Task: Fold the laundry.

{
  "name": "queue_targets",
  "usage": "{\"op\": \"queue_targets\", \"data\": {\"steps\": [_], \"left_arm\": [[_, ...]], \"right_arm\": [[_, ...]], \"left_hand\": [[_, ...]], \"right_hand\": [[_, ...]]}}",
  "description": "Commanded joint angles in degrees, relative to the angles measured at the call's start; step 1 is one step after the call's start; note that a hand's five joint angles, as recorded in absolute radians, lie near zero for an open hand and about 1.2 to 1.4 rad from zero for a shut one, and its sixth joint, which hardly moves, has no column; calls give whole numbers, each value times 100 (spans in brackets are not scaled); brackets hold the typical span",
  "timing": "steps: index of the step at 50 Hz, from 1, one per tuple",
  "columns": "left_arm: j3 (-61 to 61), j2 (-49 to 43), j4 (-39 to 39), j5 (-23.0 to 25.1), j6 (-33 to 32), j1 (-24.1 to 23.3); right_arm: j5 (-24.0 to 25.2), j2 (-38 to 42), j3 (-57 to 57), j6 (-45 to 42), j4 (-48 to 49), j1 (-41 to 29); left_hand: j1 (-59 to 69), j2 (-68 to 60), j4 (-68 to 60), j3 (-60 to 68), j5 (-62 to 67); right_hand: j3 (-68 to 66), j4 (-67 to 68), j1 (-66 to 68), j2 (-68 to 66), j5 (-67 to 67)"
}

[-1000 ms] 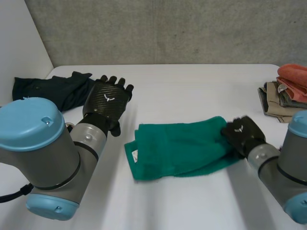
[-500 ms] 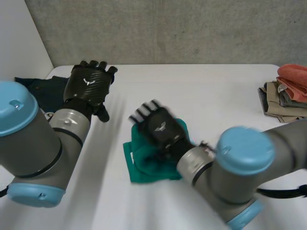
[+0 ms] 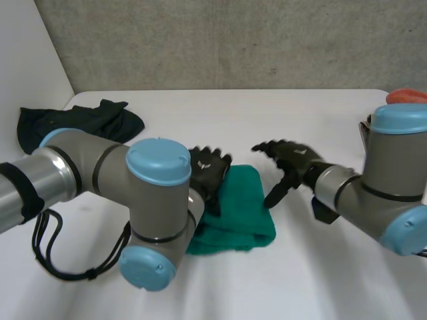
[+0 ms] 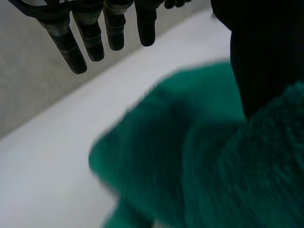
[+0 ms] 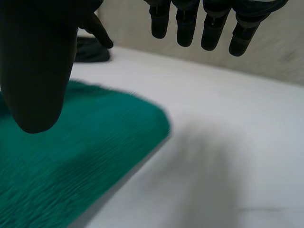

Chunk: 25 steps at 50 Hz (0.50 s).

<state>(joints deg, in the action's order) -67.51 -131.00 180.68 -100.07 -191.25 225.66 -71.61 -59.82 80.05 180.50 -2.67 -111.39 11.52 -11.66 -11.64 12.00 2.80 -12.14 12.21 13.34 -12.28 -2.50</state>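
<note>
The left arm [image 3: 73, 167] and the right arm [image 3: 373, 193] are built of thick grey metal tubes and rounded joints with dark rings at the seams. Each joint is closed off by smooth, round light-blue caps [image 3: 159, 160]. The left hand [image 3: 208, 172] and the right hand [image 3: 297, 160] are black, their backs a glossy woven carbon pattern with a small white winged mark, and from the wrists the fingers [image 5: 185, 23] show as slim black rods in short ringed segments with blunt tips, beside a broad dark thumb [image 5: 38, 61].
</note>
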Motion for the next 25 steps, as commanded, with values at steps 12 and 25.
{"op": "queue_targets", "data": {"steps": [12,25], "left_arm": [[-878,154,-376,-1023,-501,-75],[-615,1269,-297,-525,-615,-22]], "right_arm": [[-422,1130,-604,-1095,-270,-806],[-969,-73,27,-1790,169,-805]], "left_hand": [[-30,44,41,-77,-158],[-97,111,109,-145,-225]], "right_hand": [[214,-221,-334,228,250],[214,-221,-334,228,250]]}}
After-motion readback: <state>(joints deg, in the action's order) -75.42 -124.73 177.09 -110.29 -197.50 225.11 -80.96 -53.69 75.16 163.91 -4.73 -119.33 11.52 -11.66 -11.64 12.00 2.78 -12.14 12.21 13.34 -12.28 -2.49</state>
